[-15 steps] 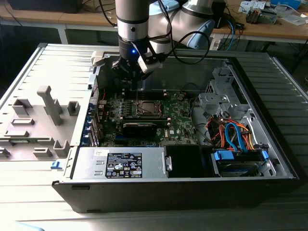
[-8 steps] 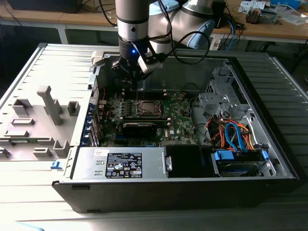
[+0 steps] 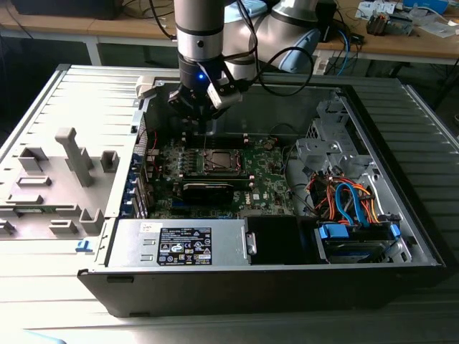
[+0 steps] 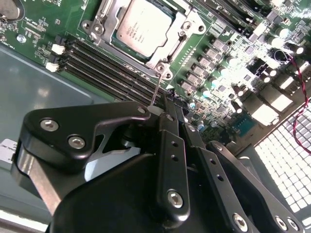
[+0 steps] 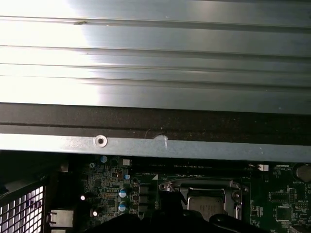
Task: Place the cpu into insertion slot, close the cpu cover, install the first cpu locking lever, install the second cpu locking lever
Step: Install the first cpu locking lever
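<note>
The cpu (image 4: 143, 24) lies flat in the insertion slot (image 4: 92, 26) on the green board, its silver top showing through the window of the cpu cover (image 4: 190, 23), which is down around it. A thin wire locking lever (image 4: 156, 86) rises from the socket's corner to the tips of my gripper (image 4: 164, 106), whose black fingers (image 4: 171, 155) are closed together on its end. In the exterior view my gripper (image 3: 203, 118) hangs just behind the socket with the cpu (image 3: 219, 161). The first wrist view shows the cover (image 5: 199, 185) and the cpu (image 5: 206, 206) below the case wall.
The open computer case (image 3: 401, 215) holds the motherboard (image 3: 265, 179), dark memory slots (image 4: 104, 68), a row of capacitors (image 4: 218, 73), a power supply (image 3: 179, 244), a drive with blue and orange cables (image 3: 351, 208), and a metal back wall (image 5: 155, 145). Grey fixtures (image 3: 72, 154) stand at the exterior view's left.
</note>
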Controlling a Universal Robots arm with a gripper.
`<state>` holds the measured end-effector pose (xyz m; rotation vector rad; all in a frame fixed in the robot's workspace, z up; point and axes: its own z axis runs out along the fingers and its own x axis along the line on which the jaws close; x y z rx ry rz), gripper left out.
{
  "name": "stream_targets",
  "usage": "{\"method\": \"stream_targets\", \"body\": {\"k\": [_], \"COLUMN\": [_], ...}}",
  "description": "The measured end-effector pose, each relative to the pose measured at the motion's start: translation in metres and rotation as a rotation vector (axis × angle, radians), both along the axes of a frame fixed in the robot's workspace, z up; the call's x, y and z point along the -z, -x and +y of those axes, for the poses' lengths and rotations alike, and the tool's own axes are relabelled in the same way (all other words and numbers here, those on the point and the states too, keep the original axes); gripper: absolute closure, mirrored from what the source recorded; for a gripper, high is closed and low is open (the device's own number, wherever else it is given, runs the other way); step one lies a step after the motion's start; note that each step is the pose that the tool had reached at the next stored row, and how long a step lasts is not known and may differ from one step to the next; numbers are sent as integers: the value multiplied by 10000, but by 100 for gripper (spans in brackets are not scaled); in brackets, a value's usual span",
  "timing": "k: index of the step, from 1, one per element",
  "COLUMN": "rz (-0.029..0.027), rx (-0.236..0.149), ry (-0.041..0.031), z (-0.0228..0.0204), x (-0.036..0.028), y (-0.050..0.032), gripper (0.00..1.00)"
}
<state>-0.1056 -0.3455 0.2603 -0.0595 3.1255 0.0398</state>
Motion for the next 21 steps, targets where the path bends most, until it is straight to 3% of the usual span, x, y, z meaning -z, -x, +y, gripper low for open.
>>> {"method": "stream_targets", "body": {"k": [6, 21], "rz": [1, 1], "rx": [0, -104], "ry": [0, 34], "z": [0, 0], "x": [0, 23], "y": [-64, -107], "gripper": [89, 89]}}
